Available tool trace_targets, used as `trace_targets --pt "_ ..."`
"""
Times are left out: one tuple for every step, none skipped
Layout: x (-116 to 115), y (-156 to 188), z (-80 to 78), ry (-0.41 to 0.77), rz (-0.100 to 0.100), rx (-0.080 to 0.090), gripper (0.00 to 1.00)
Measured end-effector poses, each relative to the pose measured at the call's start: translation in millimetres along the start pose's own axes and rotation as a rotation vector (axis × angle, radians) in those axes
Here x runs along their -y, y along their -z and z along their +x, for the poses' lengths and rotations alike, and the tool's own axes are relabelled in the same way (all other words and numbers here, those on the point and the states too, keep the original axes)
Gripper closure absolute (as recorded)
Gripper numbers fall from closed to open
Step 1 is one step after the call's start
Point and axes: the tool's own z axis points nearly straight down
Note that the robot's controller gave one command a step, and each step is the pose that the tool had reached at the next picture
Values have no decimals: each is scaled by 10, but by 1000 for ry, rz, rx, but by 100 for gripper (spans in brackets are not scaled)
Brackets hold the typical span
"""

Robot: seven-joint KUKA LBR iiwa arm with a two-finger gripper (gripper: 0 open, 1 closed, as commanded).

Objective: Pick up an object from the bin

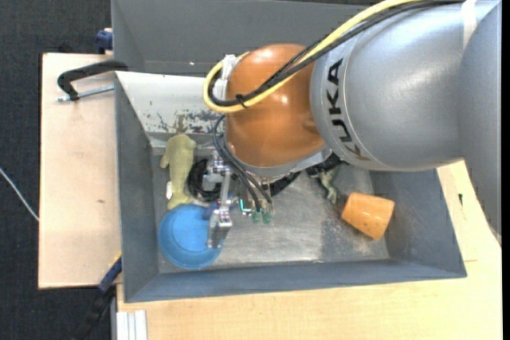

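My gripper (219, 220) hangs low in the bin's left part, below the orange wrist cover. One metal fingertip rests at the right rim of a blue round cup (185, 237) lying near the front left corner. A pale yellow rubber-like glove or toy (180, 156) lies just behind the cup, left of the gripper. A small dark object (201, 175) sits between the yellow thing and the gripper body.
An orange cup (367, 214) lies on its side at the right of the bin floor, with a small greenish item (327, 187) beside it. The large arm covers the bin's back right.
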Motion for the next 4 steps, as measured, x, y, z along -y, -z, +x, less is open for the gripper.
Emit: trace_targets --pt "82 -1071 -194 452 1 18 0" --pt "85 -1064 -197 452 1 18 100" --pt "383 589 -502 798 3 17 100" --pt "403 -578 -251 772 -1 -3 100"
